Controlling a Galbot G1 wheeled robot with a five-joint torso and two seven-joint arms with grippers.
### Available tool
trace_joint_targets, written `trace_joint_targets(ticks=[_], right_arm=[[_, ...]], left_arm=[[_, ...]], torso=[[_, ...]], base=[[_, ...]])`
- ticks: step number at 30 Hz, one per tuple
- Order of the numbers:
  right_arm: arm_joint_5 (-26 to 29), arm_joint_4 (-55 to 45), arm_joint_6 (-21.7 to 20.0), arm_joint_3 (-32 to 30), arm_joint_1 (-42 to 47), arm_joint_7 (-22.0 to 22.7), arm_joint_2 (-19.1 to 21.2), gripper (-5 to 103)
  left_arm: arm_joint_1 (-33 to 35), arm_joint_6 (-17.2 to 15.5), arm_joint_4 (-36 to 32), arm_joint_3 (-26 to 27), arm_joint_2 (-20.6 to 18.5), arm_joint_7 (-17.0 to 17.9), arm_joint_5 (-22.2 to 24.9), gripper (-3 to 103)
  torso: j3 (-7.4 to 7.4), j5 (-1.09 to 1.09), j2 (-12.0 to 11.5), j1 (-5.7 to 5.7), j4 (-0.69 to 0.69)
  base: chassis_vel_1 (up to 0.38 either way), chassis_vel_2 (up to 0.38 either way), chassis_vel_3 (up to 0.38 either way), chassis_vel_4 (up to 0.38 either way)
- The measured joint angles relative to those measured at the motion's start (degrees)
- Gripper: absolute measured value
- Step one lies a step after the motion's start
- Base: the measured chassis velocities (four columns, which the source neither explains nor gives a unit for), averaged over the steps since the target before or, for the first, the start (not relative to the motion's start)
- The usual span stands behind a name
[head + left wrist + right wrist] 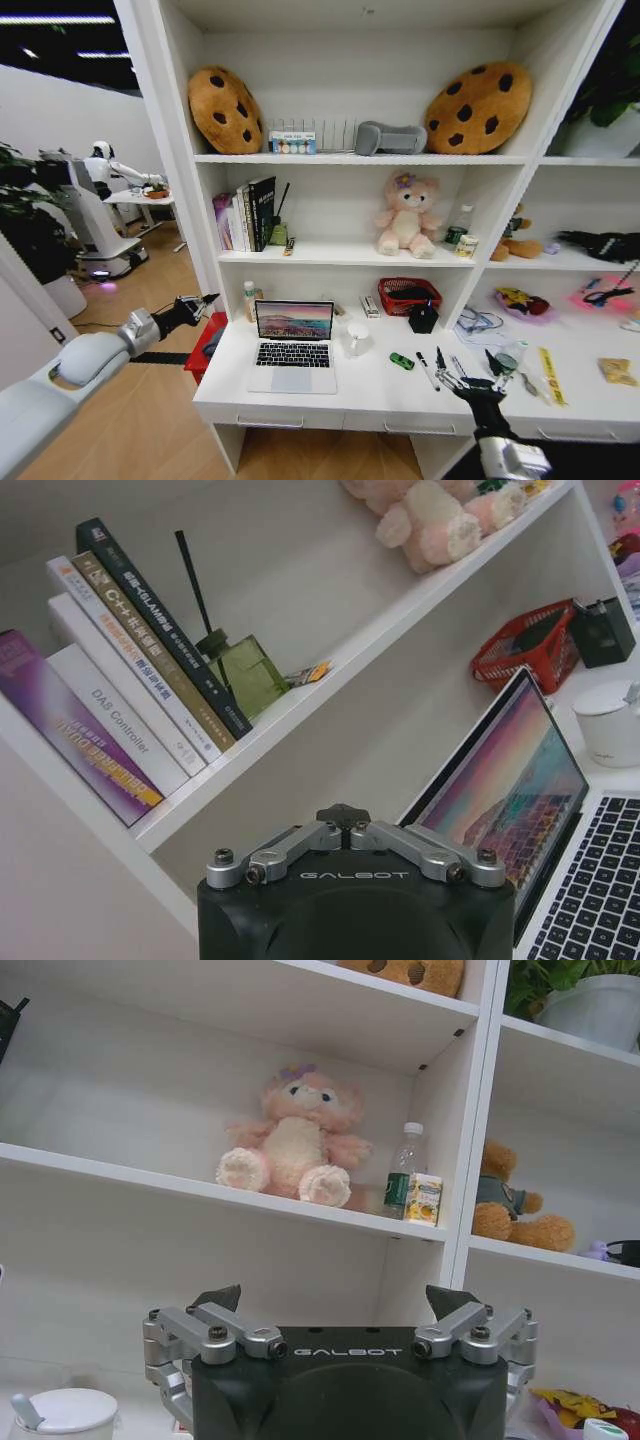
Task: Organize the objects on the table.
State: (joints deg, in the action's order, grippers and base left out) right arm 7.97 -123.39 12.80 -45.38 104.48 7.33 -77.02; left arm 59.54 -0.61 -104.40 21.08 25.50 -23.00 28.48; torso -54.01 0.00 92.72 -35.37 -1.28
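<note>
White desktop, the table [330,400], carries the objects. At nine o'clock off its left end hangs the left gripper [207,299], fingers pressed together, holding nothing. The open silver laptop [293,350] sits left of centre; at its three o'clock lie the green toy car [402,361] and a black pen [427,371]. At five o'clock the right gripper [468,377] hovers over the front edge, jaws spread wide, empty.

White shelving unit [350,160] across centre frame; wooden floor [150,300] lower left; white wall [60,110] upper left.
</note>
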Motion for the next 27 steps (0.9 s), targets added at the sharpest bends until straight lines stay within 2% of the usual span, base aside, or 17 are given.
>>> trace_joint_targets(ticks=[2,3,4,5,6,7,9,10,12,16,20,27], right_arm=[[-0.1,0.1,0.0,0.1,-0.1,-0.1,0.0,100],[-0.5,0.6,0.1,0.5,-0.4,-0.2,-0.1,100],[-0.6,0.9,0.1,0.6,-0.5,-0.3,-0.3,100],[-0.6,0.9,0.1,0.6,-0.5,-0.3,-0.3,100],[-0.8,1.2,0.2,0.7,-0.6,-0.3,-0.4,100],[-0.8,1.2,0.2,0.7,-0.6,-0.3,-0.4,100],[-1.0,1.9,0.4,0.7,-0.7,-0.4,-0.6,100],[-1.0,1.9,0.4,0.7,-0.7,-0.4,-0.6,100],[-1.1,2.4,0.6,0.6,-1.0,-0.4,-0.6,100],[-1.1,2.8,0.6,0.6,-1.2,-0.4,-0.7,100],[-1.1,3.3,0.7,0.5,-1.5,-0.4,-0.8,100],[-0.8,3.5,0.7,0.0,-1.5,-0.3,-0.6,100]], left_arm=[[-1.8,0.3,0.6,-1.7,-0.1,-0.5,-0.2,0],[-8.1,0.9,2.9,-7.5,0.0,-2.2,-0.8,0],[-11.4,1.2,4.1,-10.4,0.2,-3.0,-1.2,0],[-11.4,1.2,4.1,-10.4,0.2,-3.0,-1.2,0],[-15.9,1.6,5.9,-14.4,0.8,-4.2,-1.9,0],[-15.9,1.6,5.9,-14.4,0.8,-4.2,-1.9,0],[-25.1,2.9,9.7,-22.6,2.7,-6.3,-4.4,0],[-25.1,2.9,9.7,-22.6,2.7,-6.3,-4.4,0],[-30.7,3.8,11.8,-27.3,4.6,-8.0,-6.8,0],[-35.3,4.5,13.7,-31.4,6.4,-9.1,-8.7,0],[-42.2,4.8,17.4,-38.7,10.7,-9.7,-9.8,0],[-46.6,5.2,20.9,-43.8,14.8,-9.9,-10.4,0]], torso=[[0.00,0.01,0.0,0.00,0.00],[0.00,0.00,0.0,0.00,-0.01],[0.00,0.00,0.0,0.00,-0.02],[0.00,0.00,0.0,0.00,-0.02],[0.00,0.01,0.0,0.00,-0.01],[0.00,0.01,0.0,0.00,-0.01],[0.00,0.00,0.0,0.00,-0.02],[0.00,0.00,0.0,0.00,-0.02],[0.00,0.01,0.0,0.00,-0.02],[0.00,0.01,0.0,-0.01,-0.03],[0.00,0.02,0.0,-0.01,-0.02],[0.00,0.00,0.0,-0.01,-0.01]], base=[[0.000,0.000,0.000,0.000],[0.000,0.000,0.000,0.000],[0.000,0.000,0.000,0.000],[0.000,0.000,0.000,0.000],[0.000,0.000,0.000,0.000],[0.000,0.000,0.000,0.000],[0.000,0.000,0.000,0.000],[0.000,0.000,0.000,0.000],[0.000,0.000,0.000,0.000],[0.000,0.000,0.000,0.000],[0.000,0.000,0.000,0.000],[0.000,0.000,0.000,0.000]])
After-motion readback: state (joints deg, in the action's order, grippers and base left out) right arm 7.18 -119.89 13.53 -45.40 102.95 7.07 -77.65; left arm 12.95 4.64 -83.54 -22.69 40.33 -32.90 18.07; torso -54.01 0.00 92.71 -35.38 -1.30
